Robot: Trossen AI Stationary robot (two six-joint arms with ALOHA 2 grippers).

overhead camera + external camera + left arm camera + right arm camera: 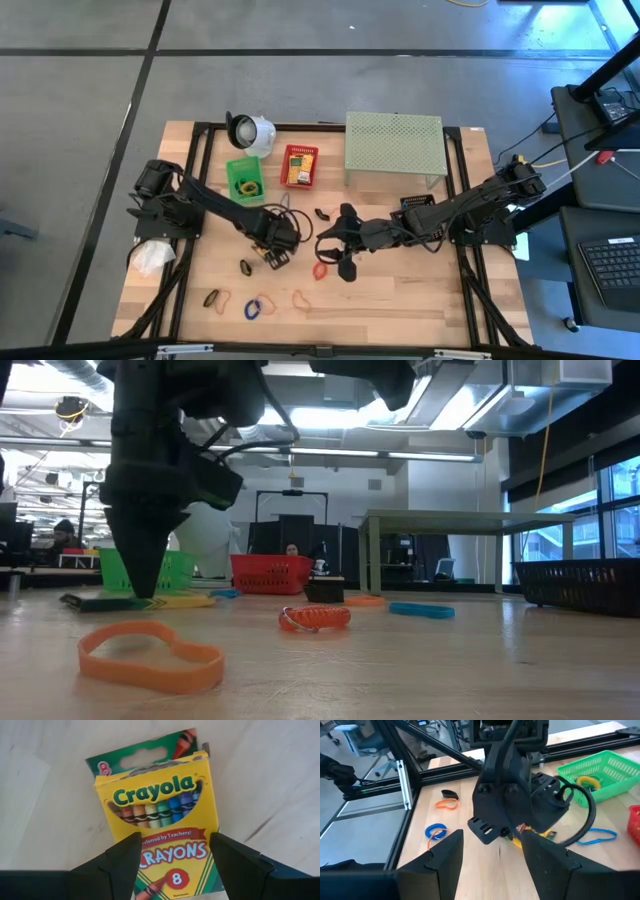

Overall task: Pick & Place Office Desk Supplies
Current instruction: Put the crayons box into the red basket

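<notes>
A yellow-and-green crayon box (160, 815) lies flat on the wooden table, left of centre (270, 263). My left gripper (172, 862) points straight down over it, open, one finger beside each long side of the box's lower half. In the low view its fingers (145, 575) reach down to the box (185, 601). My right gripper (492, 855) hangs open above the table's middle (338, 242), aimed at the left arm, with nothing between its fingers. Loose rubber bands lie around: red (320, 270), orange (150, 655), blue (254, 308). My left gripper comes from above with its fingers (122, 865) across the crayon box, one at each long side (212, 845) near the bottom end. The box lies flat on the table. Whether the fingers touch its sides, I cannot tell.
At the back stand a green basket (245, 178) holding rubber bands, a red basket (298, 165) holding a crayon box, a pale green perforated shelf (394, 148) and a white round object (250, 131). More bands lie near the front edge (215, 298).
</notes>
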